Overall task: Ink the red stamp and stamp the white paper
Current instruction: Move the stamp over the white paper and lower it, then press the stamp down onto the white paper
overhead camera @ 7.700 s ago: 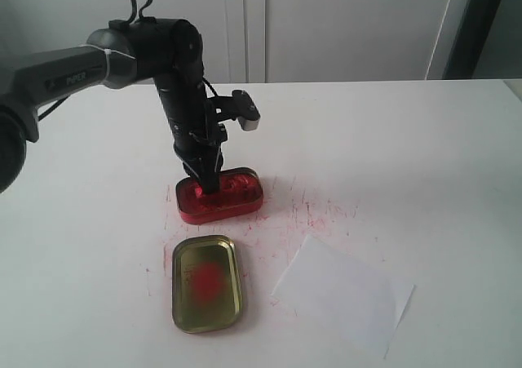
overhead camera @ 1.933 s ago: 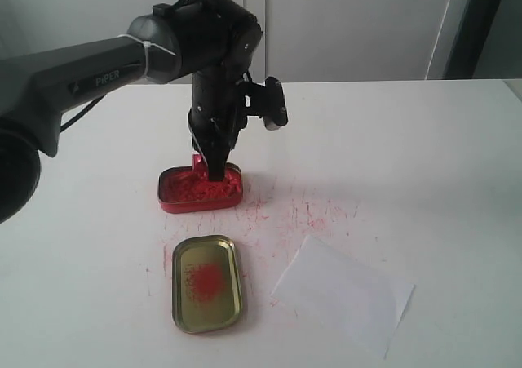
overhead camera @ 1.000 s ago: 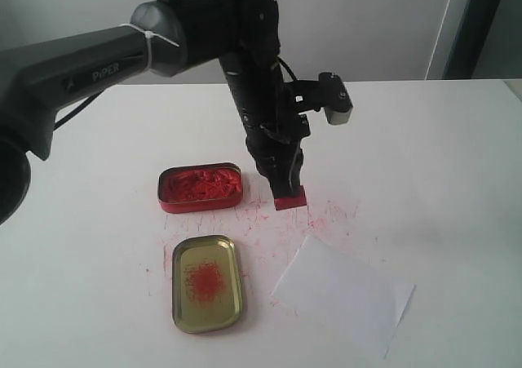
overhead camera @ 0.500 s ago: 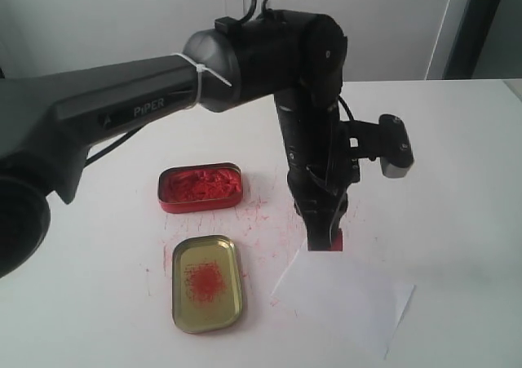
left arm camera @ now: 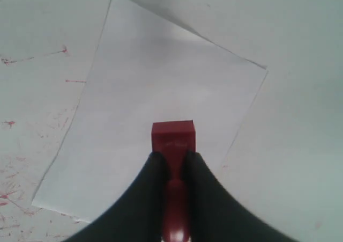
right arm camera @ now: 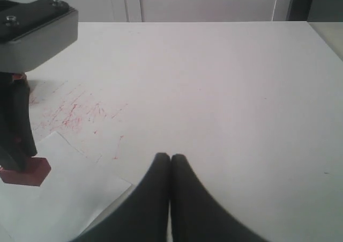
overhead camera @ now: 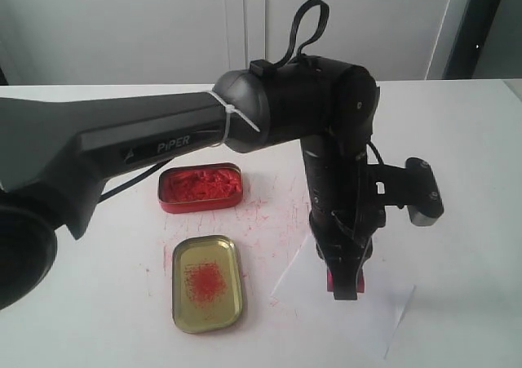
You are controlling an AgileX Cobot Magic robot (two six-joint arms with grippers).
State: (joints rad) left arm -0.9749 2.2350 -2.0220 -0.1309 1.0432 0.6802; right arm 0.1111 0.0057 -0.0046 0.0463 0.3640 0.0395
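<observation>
Left claw (left arm camera: 171, 159), clamping the small red T-shaped plastic stamp (left arm camera: 172, 137) by its knob, is now hanging over the thin white rectangular paper (left arm camera: 161, 75) at near right, having left the red ink tin (overhead camera: 200, 187), so inking looks done, pressing pending; right claw (right arm camera: 170, 164) is sitting closed, empty.
</observation>
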